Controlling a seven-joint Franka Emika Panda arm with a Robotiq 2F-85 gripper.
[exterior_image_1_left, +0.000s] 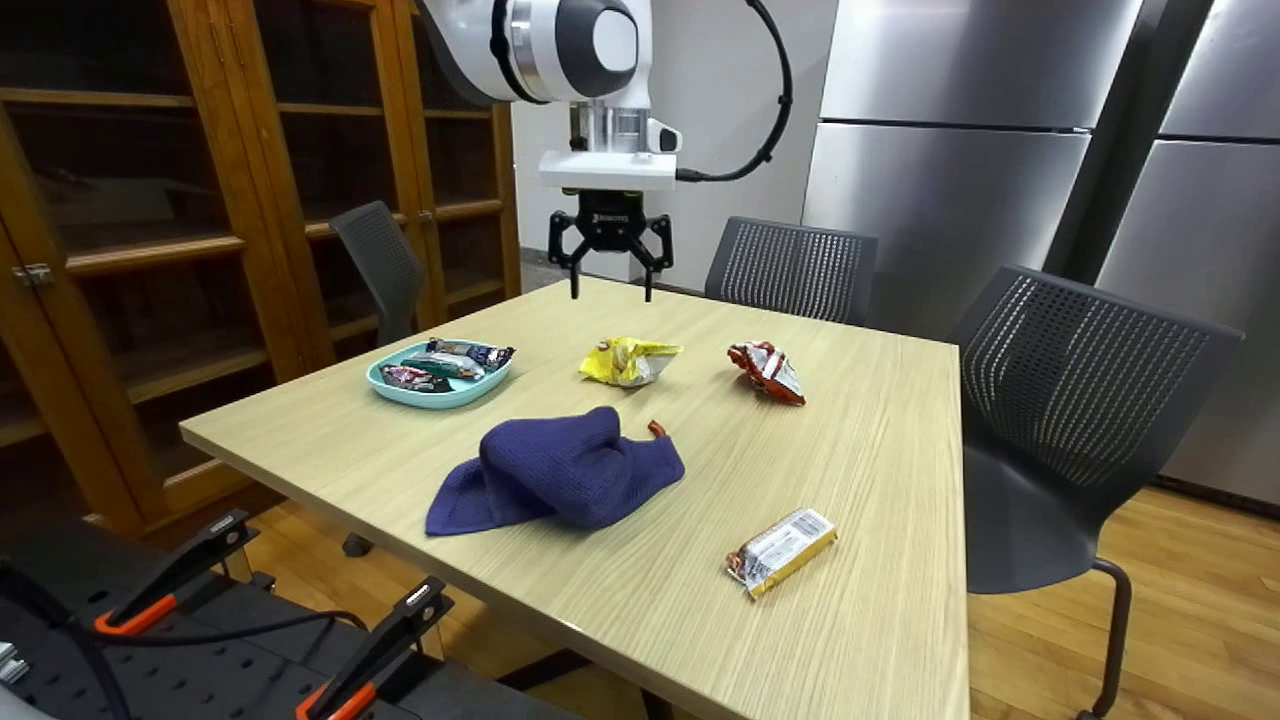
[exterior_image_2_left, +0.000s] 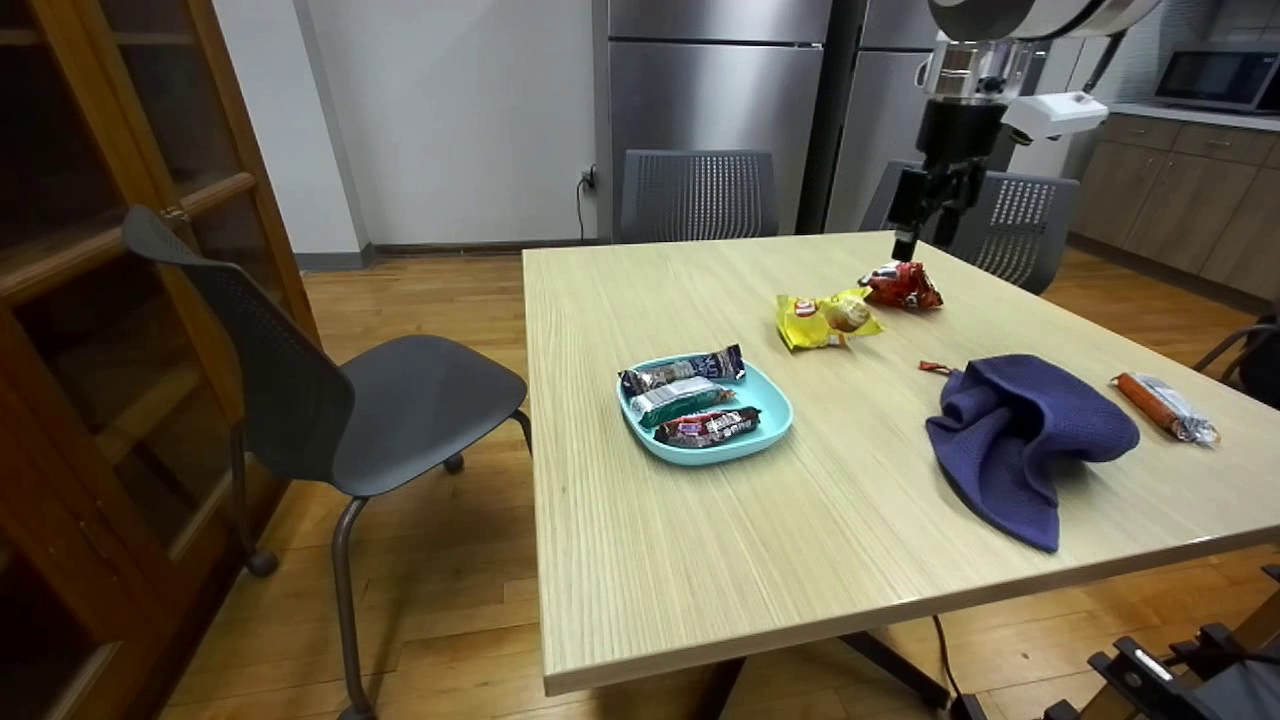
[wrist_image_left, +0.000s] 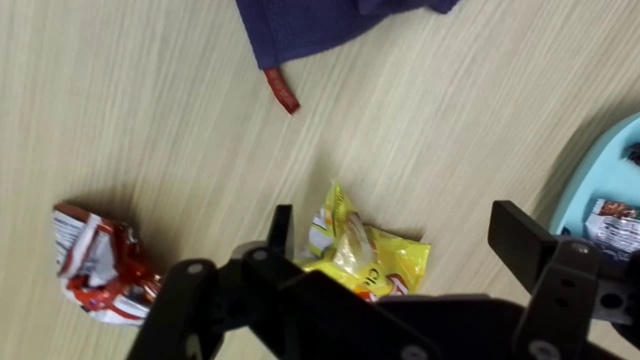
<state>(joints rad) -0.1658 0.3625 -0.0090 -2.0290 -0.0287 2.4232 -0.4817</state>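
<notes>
My gripper (exterior_image_1_left: 611, 293) is open and empty, pointing down above the table; it also shows in an exterior view (exterior_image_2_left: 922, 243). In the wrist view a crumpled yellow snack bag (wrist_image_left: 372, 262) lies below and between the fingers (wrist_image_left: 392, 220), partly hidden by the gripper body. The bag (exterior_image_1_left: 628, 362) rests on the table, apart from the fingers. A crumpled red and white bag (wrist_image_left: 107, 272) lies to one side, also seen in both exterior views (exterior_image_1_left: 768, 370) (exterior_image_2_left: 902, 286). A light-blue tray (exterior_image_2_left: 775, 415) holds three wrapped bars (exterior_image_2_left: 685, 398); its rim (wrist_image_left: 575, 192) shows at the wrist view's right.
A bunched purple cloth (exterior_image_1_left: 570, 470) with a red tag (wrist_image_left: 282, 91) rises from the table (exterior_image_1_left: 870, 460); what is under it is hidden. A wrapped bar (exterior_image_1_left: 785, 550) in gold and white lies near it. Dark chairs (exterior_image_1_left: 795, 270) (exterior_image_2_left: 400, 400) stand around the table.
</notes>
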